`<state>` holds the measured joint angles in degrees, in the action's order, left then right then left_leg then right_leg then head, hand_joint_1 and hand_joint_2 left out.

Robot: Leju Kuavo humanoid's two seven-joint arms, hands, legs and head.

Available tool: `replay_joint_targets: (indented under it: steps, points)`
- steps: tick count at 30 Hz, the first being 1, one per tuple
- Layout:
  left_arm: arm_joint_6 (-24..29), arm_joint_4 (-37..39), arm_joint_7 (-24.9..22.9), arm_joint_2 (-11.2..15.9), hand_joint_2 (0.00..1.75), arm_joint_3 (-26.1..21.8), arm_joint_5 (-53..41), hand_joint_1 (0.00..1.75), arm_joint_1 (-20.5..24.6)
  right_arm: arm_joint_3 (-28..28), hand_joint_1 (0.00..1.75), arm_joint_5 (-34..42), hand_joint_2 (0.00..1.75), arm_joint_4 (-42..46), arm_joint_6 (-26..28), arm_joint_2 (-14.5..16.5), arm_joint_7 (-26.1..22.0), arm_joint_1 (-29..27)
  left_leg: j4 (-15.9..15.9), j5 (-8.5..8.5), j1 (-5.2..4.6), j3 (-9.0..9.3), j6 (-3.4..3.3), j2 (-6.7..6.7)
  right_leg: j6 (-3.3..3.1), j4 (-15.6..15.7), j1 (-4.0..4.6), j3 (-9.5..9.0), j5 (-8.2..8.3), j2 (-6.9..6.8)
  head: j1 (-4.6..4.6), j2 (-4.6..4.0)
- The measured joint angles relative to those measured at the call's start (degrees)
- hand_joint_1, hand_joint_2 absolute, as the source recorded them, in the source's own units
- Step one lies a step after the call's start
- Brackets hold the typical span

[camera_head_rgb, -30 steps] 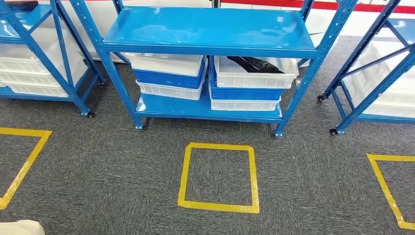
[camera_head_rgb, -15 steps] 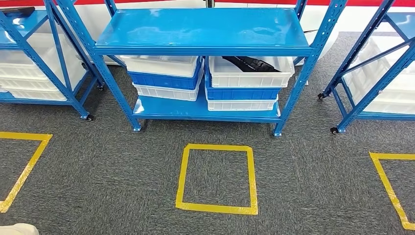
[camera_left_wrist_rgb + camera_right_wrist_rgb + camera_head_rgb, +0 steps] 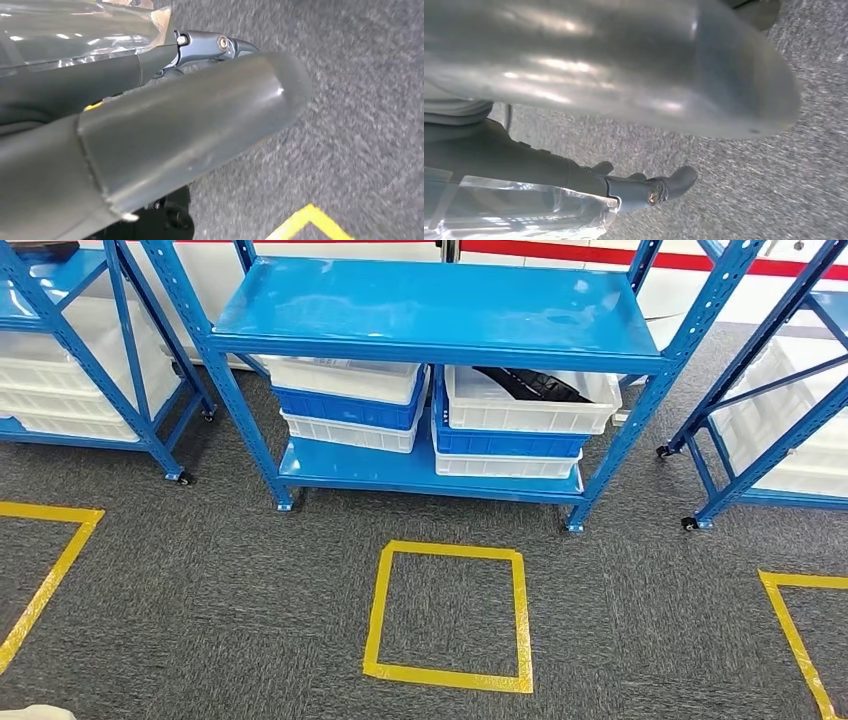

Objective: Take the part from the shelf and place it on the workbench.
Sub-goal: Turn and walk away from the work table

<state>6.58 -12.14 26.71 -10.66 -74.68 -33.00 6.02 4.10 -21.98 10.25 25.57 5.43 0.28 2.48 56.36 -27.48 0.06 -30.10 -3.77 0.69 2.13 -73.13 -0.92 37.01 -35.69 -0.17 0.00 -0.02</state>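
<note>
A: Two hands, both hanging by the robot's sides. Left hand [image 3: 165, 135] seen from its wrist: thick grey thumb and a dark fingertip against grey carpet, nothing visibly in it, but whether the fingers are spread or curled I cannot tell. Right hand [image 3: 624, 100]: same, state not readable.

B: Outward from there?

A: Head view. Yellow tape square [image 3: 450, 618] on the carpet at 6 o'clock. Blue shelf [image 3: 440, 305] at 12 o'clock; stacked white and blue bins on its lower level. Part [image 3: 535, 384] is a dark, long piece lying slanted in the top white bin [image 3: 530, 405] of the right stack, about 1 o'clock, well apart from both hands.

B: Handling?

A: Judgement only: looks rigid, moulded, probably light to moderate. Take it near mid-length so it does not tip; the shelf board above leaves little room, so a low, level reach. Surface could be smooth.

B: Labels?

A: No writing readable anywhere.
</note>
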Motion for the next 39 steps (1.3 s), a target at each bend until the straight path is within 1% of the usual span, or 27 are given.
replay_joint_targets:
  steps: [1, 2, 3, 5, 7, 9, 11, 13, 14, 15, 16, 18, 19, 20, 22, 24, 25, 26, 28, 30, 31, 32, 34, 35, 36, 37, 39]
  points:
    - [0.0, 0.0, 0.0, 0.0, 0.00, 0.0, 0.0, 0.00, 0.0, 0.1, 0.00, 0.0, 0.00, 0.0, 0.0, 0.0, 0.0, -0.1, 0.0, -0.32, -0.02, 0.43, 0.12, 0.18, 0.55, 1.9, 0.00, -0.23, 1.51, 0.00, 0.00, 0.00]
    - [0.0, 0.0, 0.0, -0.1, 0.00, 0.0, 0.0, 0.00, 0.0, 0.1, 0.00, 0.0, 0.00, 0.0, 0.0, -0.1, 0.1, -0.2, 0.0, -0.70, -0.02, 0.94, 0.29, 0.32, 1.23, 5.6, -0.02, -1.37, 3.77, 0.00, 0.01, 0.00]
    - [0.0, 0.0, -0.1, -0.1, 0.00, 0.0, 0.0, 0.00, 0.0, 0.2, 0.00, 0.0, 0.00, 0.0, 0.0, -0.1, 0.1, -0.2, 0.1, -1.13, -0.07, 1.41, 0.56, 0.42, 1.55, 9.5, -0.01, -2.61, 5.90, -0.02, 0.06, 0.00]
    - [0.0, 0.0, -0.1, -0.1, 0.00, 0.0, 0.0, 0.00, 0.0, 0.3, 0.00, 0.0, 0.00, 0.0, 0.0, -0.2, 0.1, -0.2, 0.3, -2.01, -0.29, 2.02, 1.20, 0.45, 0.72, 14.3, 0.14, -4.24, 7.36, -0.15, 0.09, 0.00]
    - [0.0, 0.0, -0.1, -0.1, 0.00, 0.0, 0.0, 0.00, 0.0, 0.3, 0.00, 0.0, 0.00, -0.1, 0.0, -0.2, 0.1, -0.2, 0.8, -2.53, -0.49, 2.36, 1.80, 0.43, -0.93, 14.9, 0.10, -4.77, 7.23, -0.23, 0.02, 0.00]
    - [0.0, 0.0, -0.1, -0.1, 0.00, 0.1, 0.0, 0.00, -0.1, 0.4, 0.00, 0.0, 0.00, 0.0, 0.0, -0.1, 0.1, -0.3, 2.2, -3.10, -0.42, 2.34, 2.35, 0.32, -1.68, 15.1, -0.32, -5.73, 7.79, -0.19, -0.08, 0.00]
    - [0.0, 0.0, -0.1, 0.0, 0.00, 0.1, 0.0, 0.00, 0.0, 0.4, 0.00, 0.0, 0.00, 0.0, 0.1, 0.0, 0.0, -0.2, 6.6, -5.00, -0.14, 0.04, 3.09, 0.00, -2.21, 15.3, -0.54, -6.58, 7.50, -0.18, -0.22, 0.00]
    - [0.0, 0.0, -0.1, 0.0, 0.00, 0.1, -0.1, 0.00, 0.0, 0.4, 0.00, 0.0, 0.00, 0.0, 0.1, 0.0, 0.0, -0.2, 13.6, -7.80, 0.24, -4.63, 3.82, -0.26, -2.71, 15.4, -0.45, -6.90, 7.08, -0.13, -0.31, 0.00]
    - [0.0, 0.0, -0.1, 0.0, 0.00, 0.1, -0.1, 0.00, 0.0, 0.4, 0.00, 0.0, 0.00, 0.0, 0.1, 0.0, 0.0, -0.2, 16.1, -8.42, 0.41, -6.75, 4.03, -0.32, -2.81, 15.4, -0.40, -7.11, 6.83, -0.08, -0.30, 0.00]
    - [0.0, 0.0, -0.1, 0.0, 0.00, 0.1, -0.1, 0.00, -0.1, 0.4, 0.00, 0.1, 0.00, 0.0, 0.1, 0.0, 0.0, -0.2, 16.9, -7.94, 0.52, -8.10, 4.09, -0.36, -2.84, 15.4, -0.34, -7.40, 6.54, -0.02, -0.31, 0.00]
    - [0.0, 0.0, -0.1, 0.0, 0.00, 0.1, -0.1, 0.00, -0.1, 0.4, 0.00, 0.1, 0.00, 0.0, 0.1, 0.0, 0.0, -0.3, 15.7, -6.26, 0.57, -8.43, 3.99, -0.40, -2.79, 15.4, -0.30, -7.81, 6.22, 0.03, -0.32, 0.00]
    - [0.0, 0.0, -0.1, 0.0, 0.00, 0.1, -0.1, 0.00, -0.1, 0.4, 0.00, 0.1, 0.00, 0.0, 0.1, 0.1, -0.1, -0.4, 8.7, -0.93, 0.44, -6.49, 3.26, -0.52, -2.61, 15.4, -0.23, -8.64, 5.58, 0.08, -0.30, 0.00]
    - [0.0, 0.0, -0.1, 0.0, 0.00, 0.1, -0.1, 0.00, -0.1, 0.4, 0.00, 0.1, 0.00, -0.1, 0.1, 0.2, -0.2, -0.3, 5.8, 0.28, 0.23, -5.51, 2.81, -0.60, -2.45, 15.5, -0.12, -9.00, 5.29, 0.11, -0.24, 0.00]
    - [0.0, 0.0, -0.1, 0.1, 0.00, 0.1, -0.1, 0.00, 0.0, 0.4, 0.00, 0.1, 0.00, -0.1, 0.1, 0.2, -0.3, -0.3, 3.9, 0.52, -0.05, -4.79, 2.29, -0.57, -2.22, 15.6, -0.05, -9.13, 5.02, 0.13, -0.26, 0.00]
    - [0.0, 0.0, -0.1, 0.1, 0.00, 0.1, -0.1, 0.00, 0.0, 0.4, 0.00, 0.1, 0.00, 0.0, 0.1, 0.3, -0.3, -0.1, 3.1, -0.52, -0.52, -4.45, 1.38, -0.42, -1.55, 15.9, 0.14, -9.33, 4.52, 0.15, -0.27, 0.00]
    - [0.0, 0.0, -0.1, 0.1, 0.00, 0.1, -0.1, 0.00, -0.2, 0.4, 0.00, 0.1, 0.00, 0.0, 0.1, 0.4, -0.4, 0.0, 2.0, 0.72, -0.33, -3.42, 0.64, -0.24, -0.97, 15.7, 0.43, -9.82, 3.95, 0.12, -0.26, 0.00]
    - [0.0, 0.0, -0.1, 0.1, 0.00, 0.1, -0.1, 0.00, -0.2, 0.4, 0.00, 0.0, 0.00, 0.0, 0.1, 0.4, -0.4, 0.0, 1.4, 1.16, -0.17, -2.82, 0.41, -0.23, -0.92, 14.5, 0.56, -9.58, 3.29, 0.14, -0.21, 0.00]
    - [0.0, 0.0, -0.1, 0.1, 0.00, 0.1, -0.1, 0.00, -0.1, 0.4, 0.00, 0.0, 0.00, 0.0, 0.1, 0.3, -0.4, 0.0, 0.9, 1.47, -0.02, -2.30, 0.24, -0.30, -1.03, 12.2, 0.63, -8.63, 2.25, 0.14, -0.13, 0.00]
    - [0.0, 0.0, -0.1, 0.1, 0.00, 0.2, -0.1, 0.00, 0.0, 0.4, 0.00, 0.0, 0.00, 0.0, 0.0, 0.2, -0.4, 0.0, 0.8, 1.15, -0.14, -1.83, -0.04, -0.40, -1.39, 4.7, 0.52, -4.30, -0.66, 0.17, 0.00, 0.00]
    - [0.0, 0.0, -0.1, 0.1, 0.00, 0.2, -0.2, 0.00, 0.0, 0.4, 0.00, 0.0, 0.00, 0.0, 0.0, 0.2, -0.4, -0.1, 0.8, 0.67, -0.26, -1.41, -0.14, -0.29, -1.10, -0.6, 0.40, -0.49, -1.84, 0.17, 0.03, 0.00]
    - [0.0, 0.0, -0.1, 0.1, 0.00, 0.2, -0.2, 0.00, -0.1, 0.4, 0.00, 0.0, 0.00, 0.0, 0.0, 0.1, -0.4, -0.1, 0.8, 0.44, -0.27, -1.18, -0.11, -0.20, -0.73, -1.0, 0.35, 0.26, -1.37, 0.16, 0.07, 0.00]
    - [0.0, 0.0, -0.1, 0.1, 0.00, 0.2, -0.2, 0.00, -0.1, 0.4, 0.00, 0.0, 0.00, 0.0, 0.0, 0.1, -0.4, -0.2, 0.8, 0.21, -0.26, -0.87, -0.03, -0.08, -0.23, 0.5, 0.27, 0.03, -0.11, 0.16, 0.08, 0.00]
    - [0.0, 0.0, -0.1, 0.0, 0.00, 0.2, -0.2, 0.00, -0.2, 0.5, 0.00, 0.0, 0.00, 0.0, 0.0, 0.1, -0.4, -0.3, 0.8, -0.43, -0.24, -0.10, 0.30, 0.12, 0.80, 7.6, 0.08, -2.36, 4.00, 0.16, 0.11, 0.00]
    - [0.0, 0.0, -0.1, 0.0, 0.00, 0.2, -0.2, 0.00, -0.2, 0.5, 0.00, 0.0, 0.00, 0.0, 0.0, 0.0, -0.4, -0.3, 1.0, -0.93, -0.40, 0.20, 0.62, 0.21, 0.98, 11.2, 0.04, -3.65, 5.96, 0.16, 0.15, 0.00]
    - [0.0, 0.0, -0.1, 0.0, 0.00, 0.2, -0.2, 0.00, -0.2, 0.6, 0.00, 0.0, 0.00, 0.0, 0.0, 0.0, -0.4, -0.3, 1.0, -1.39, -0.49, 0.42, 0.94, 0.27, 0.76, 13.8, 0.05, -4.73, 7.28, 0.15, 0.16, 0.00]
    - [0.0, 0.0, -0.1, 0.1, 0.00, 0.2, -0.2, 0.00, -0.1, 0.6, 0.00, 0.0, 0.00, -0.1, 0.0, 0.0, -0.4, -0.2, 1.1, -1.77, -0.58, 0.49, 1.27, 0.30, 0.27, 14.8, 0.14, -5.21, 7.73, 0.16, 0.14, 0.00]
    - [0.0, 0.0, -0.1, 0.1, 0.00, 0.3, -0.3, 0.00, -0.1, 0.6, 0.00, 0.0, 0.00, -0.1, 0.0, 0.0, -0.5, -0.1, 1.1, -2.21, -0.47, 0.68, 1.81, 0.31, -0.82, 14.9, 0.23, -5.64, 7.59, 0.17, 0.07, 0.00]
